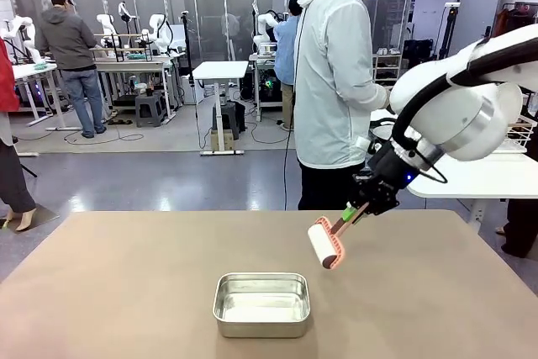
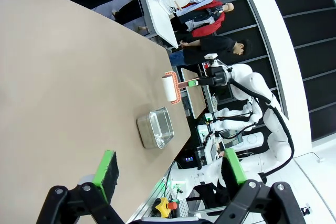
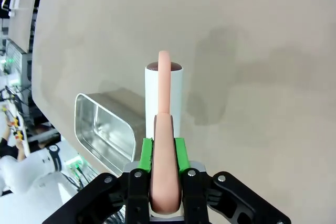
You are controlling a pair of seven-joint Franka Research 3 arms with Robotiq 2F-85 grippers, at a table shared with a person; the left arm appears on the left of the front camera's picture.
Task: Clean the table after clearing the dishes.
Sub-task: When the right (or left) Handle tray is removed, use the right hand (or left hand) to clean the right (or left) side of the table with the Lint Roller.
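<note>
In the front view, my right gripper [image 1: 353, 212] is clamped on the pink handle of the lint roller [image 1: 325, 244]. The roller hangs tilted, seemingly just off the surface [image 1: 126, 292], beyond the steel pan [image 1: 261, 302] and to its right.

In the left wrist view, my left gripper [image 2: 169, 170] stands wide and empty, well apart from the pan.

In the right wrist view, the handle sits squarely between the green pads [image 3: 180, 153], and the roll's shadow falls apart from it. I'd level the roll, press it flat, then run straight overlapping passes, steering round the pan.
</note>
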